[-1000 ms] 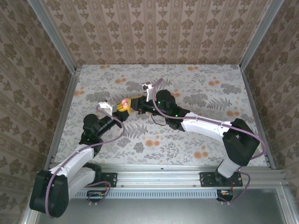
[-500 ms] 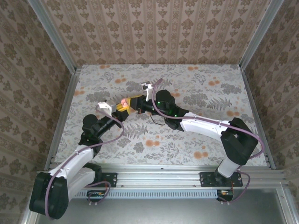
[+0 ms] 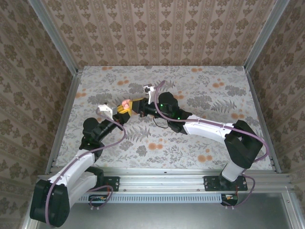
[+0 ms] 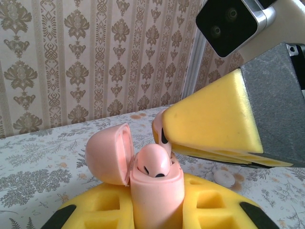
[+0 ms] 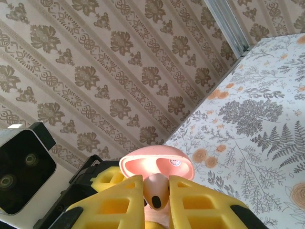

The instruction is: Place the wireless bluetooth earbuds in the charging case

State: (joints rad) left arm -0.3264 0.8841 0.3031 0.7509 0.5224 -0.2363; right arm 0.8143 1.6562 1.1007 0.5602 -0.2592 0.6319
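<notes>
Earbud (image 5: 156,192) in right gripper (image 5: 156,183), just above open charging case (image 4: 157,191)

Salmon-pink charging case (image 4: 156,193) between yellow foam pads (image 4: 95,207).
Inside the case, a pink earbud (image 4: 153,164) with black spots. Beneath the case, a tablecloth (image 3: 200,143) of grey ferns and orange flowers; behind it, beige damask-striped walls (image 3: 157,28).

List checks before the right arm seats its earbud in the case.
1. lid of charging case open: ok
2. left gripper shut on charging case: ok
3. right gripper shut on held earbud: ok
4. seated earbud in one socket: ok
5. held earbud lined up over free socket: cannot tell
</notes>
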